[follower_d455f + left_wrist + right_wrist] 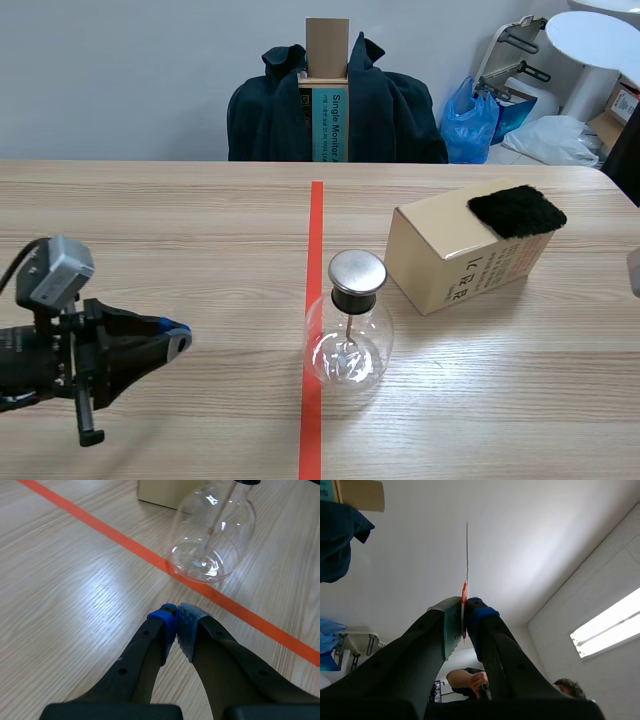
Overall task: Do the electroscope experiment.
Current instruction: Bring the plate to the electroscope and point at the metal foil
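— Where's the left claw (176,341)?
— Low over the bench (200,230), fingers pressed together, holding nothing.
— And the right claw (464,611)?
— Pointed upward, fingers pinching a thin strip (467,555) between the pads.

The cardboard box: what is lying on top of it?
A black fuzzy cloth lies on the cardboard box, over its far right end. The part of the top under the cloth is hidden.

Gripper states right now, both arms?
Left gripper: shut, holding nothing.
Right gripper: shut on a thin strip, seen edge-on.
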